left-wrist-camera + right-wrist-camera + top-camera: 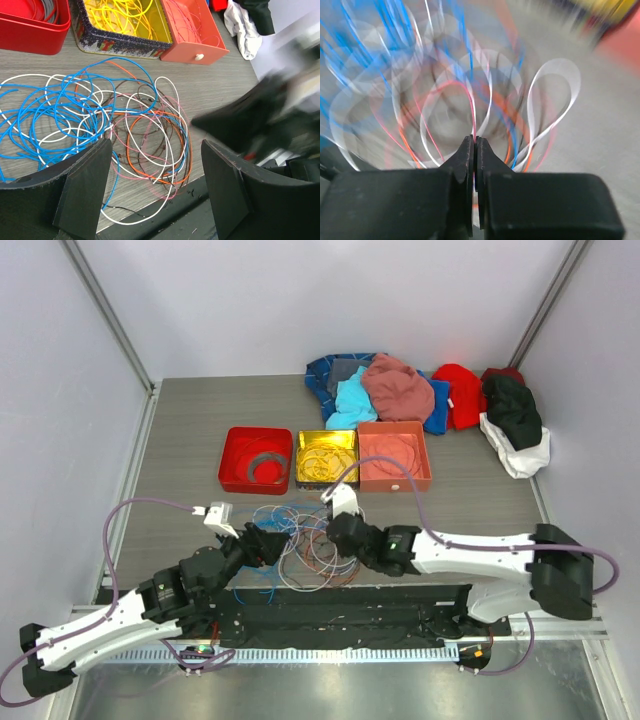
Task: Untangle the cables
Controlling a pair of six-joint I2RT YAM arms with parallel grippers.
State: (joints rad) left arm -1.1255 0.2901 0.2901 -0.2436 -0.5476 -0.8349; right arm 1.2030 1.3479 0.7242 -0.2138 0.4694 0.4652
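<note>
**Right gripper pinched shut above the cable nest: how to get one strand out clean**

The cables (300, 552) sit in one loose tangle right under both tools. Blue and white loops lie mostly below and to the left of the left gripper (155, 167). The orange, pink and brown ones are under its gap and over toward the right gripper (474, 142).

The left one hangs above the heap with its fingers wide apart and nothing between them. The right one has its jaws pressed together above the wires. A pink strand seems to run straight into the tips, but that wrist view is too smeared to say it's really caught.

So the step looks like pulling a single cable free. Best bet imo is to lift slow and straight up, and watch whether one strand follows or the whole nest rises. If neighbours tag along, the open left gripper could drop onto the blue bunch and pin it. Beyond both grippers, the red tray (232, 465), yellow tin (300, 440) and orange tray (422, 478) already hold coils.
</note>
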